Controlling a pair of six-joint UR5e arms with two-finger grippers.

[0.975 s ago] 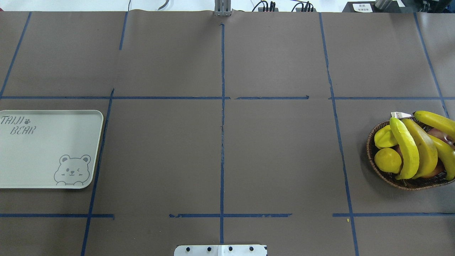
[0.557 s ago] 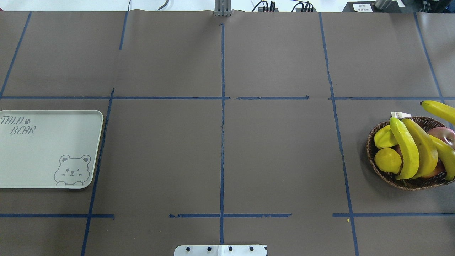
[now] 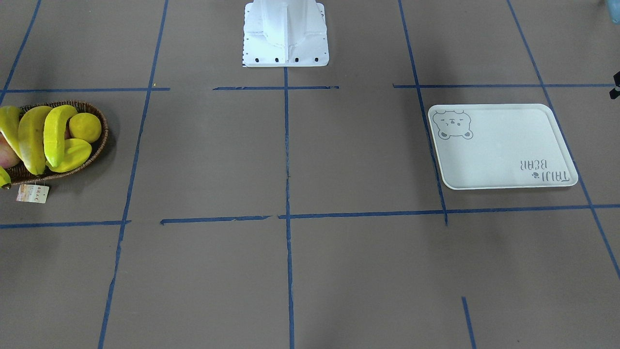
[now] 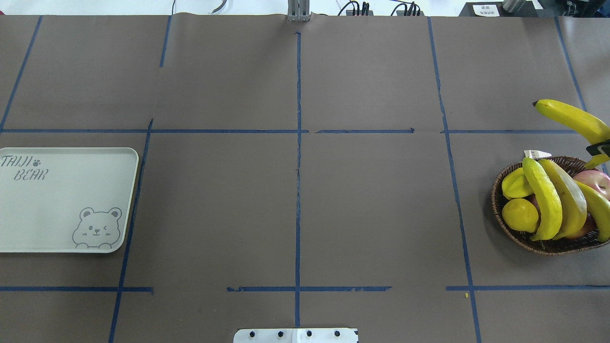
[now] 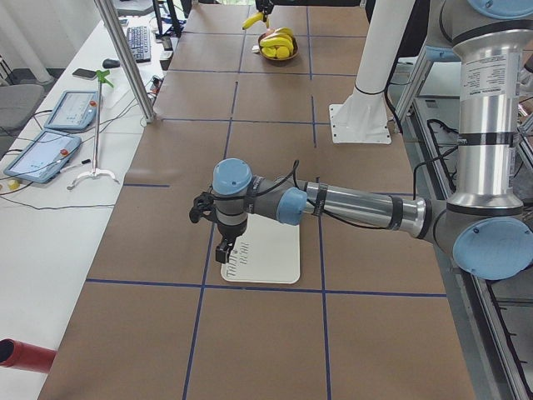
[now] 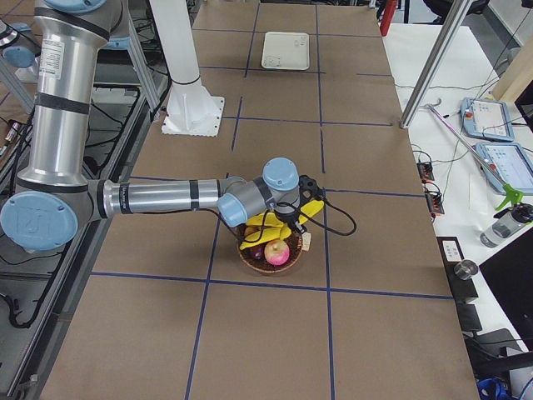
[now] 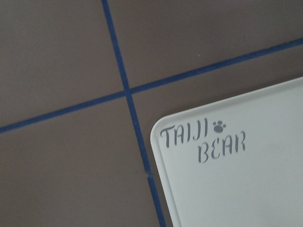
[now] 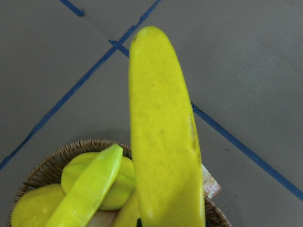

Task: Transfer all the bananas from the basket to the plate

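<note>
One yellow banana (image 4: 572, 119) hangs above the far rim of the woven basket (image 4: 538, 245), with my right gripper (image 4: 598, 148) shut on its near end at the view's right edge. That banana (image 8: 163, 142) runs up the middle of the right wrist view. Three more bananas (image 4: 543, 200) lie across the basket (image 3: 99, 145). The white bear plate (image 4: 57, 200) sits bare at the table's left end, seen also from the front (image 3: 503, 145). In the exterior left view my left gripper (image 5: 225, 250) hovers over the plate's lettered corner (image 7: 236, 189); I cannot tell whether it is open or shut.
A starfruit (image 4: 514, 185), a round yellow fruit (image 4: 519, 215) and a reddish apple (image 4: 591, 180) share the basket. A paper tag (image 3: 32, 193) hangs off its rim. The robot's white base (image 3: 286, 34) stands at mid-table. Blue tape lines grid the brown surface.
The held banana has risen out of the basket and moved towards the table's far side and slightly left. The other fruit and the plate have stayed put.
</note>
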